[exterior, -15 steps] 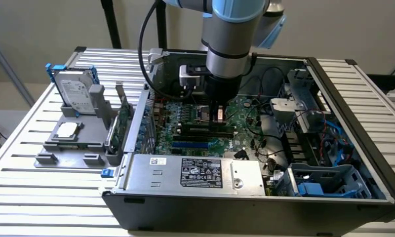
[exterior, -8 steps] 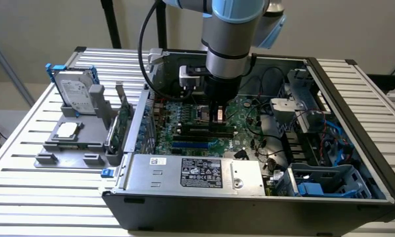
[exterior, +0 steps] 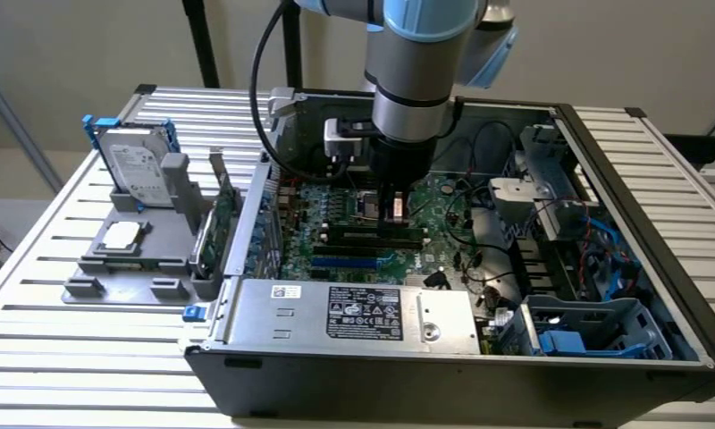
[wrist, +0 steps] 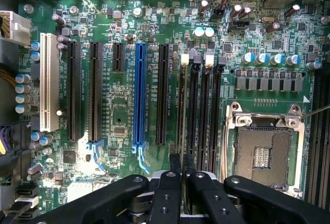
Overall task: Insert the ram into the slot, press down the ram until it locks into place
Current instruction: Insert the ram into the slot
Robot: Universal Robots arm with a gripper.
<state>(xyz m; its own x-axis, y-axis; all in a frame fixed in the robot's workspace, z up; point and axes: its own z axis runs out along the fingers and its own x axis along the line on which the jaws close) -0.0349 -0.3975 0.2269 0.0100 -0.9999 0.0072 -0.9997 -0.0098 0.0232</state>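
At the exterior view's left, a hard drive (exterior: 137, 165) stands in a grey holder (exterior: 125, 264). Further right, the arm reaches down into the open computer case (exterior: 643, 134), with its gripper (exterior: 392, 214) low over the board. The fingers (wrist: 175, 167) are pinched on the ram (wrist: 183, 110), seen edge-on along the slot (wrist: 179, 95). The ram lies between the blue slot (wrist: 139, 95) and the silver processor socket (wrist: 263, 152). Whether it's seated, I can't tell.
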